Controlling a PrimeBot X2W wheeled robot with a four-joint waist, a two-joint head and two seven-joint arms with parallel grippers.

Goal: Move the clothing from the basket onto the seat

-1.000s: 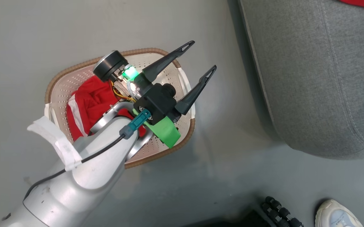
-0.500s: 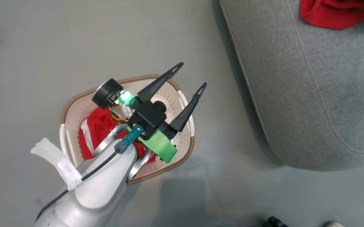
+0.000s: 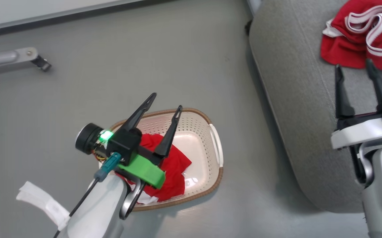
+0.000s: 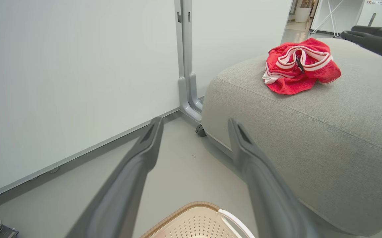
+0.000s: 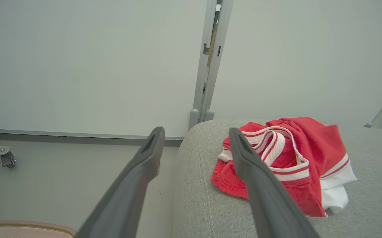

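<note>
You have one crumpled red fabric garment with white trim (image 3: 177, 165) lying inside the small cream-white perforated plastic basket with a brown woven-look rim (image 3: 194, 124). In the head view it is bunched toward the basket's left half, so the pale bottom on the right is bare. A second crumpled red garment with white striped bands (image 3: 343, 49) sits on top of the large grey fabric-upholstered seat cushion (image 3: 296, 109), near its far end. No lettering can be read on either piece.

Your left gripper (image 3: 166, 101) hangs above the basket. Its two long dark fingers are spread wide with nothing between them, and they point past the far rim toward the seat. A green plastic bracket (image 3: 143, 170) on its wrist covers part of the garment below. Your right gripper (image 3: 353, 64) is over the seat, its fingers likewise spread and empty. Their tips are right at the near edge of the second garment. They seem to be clear of the cloth, though the angle does not settle it.

The basket stands on the smooth grey floor (image 3: 177, 49), just beside the seat's rounded edge but not touching it. Farther out, a grey metal leg with a caster (image 3: 22, 59) lies at the head view's upper left. A white wall panel (image 4: 62, 82) closes the floor behind.
</note>
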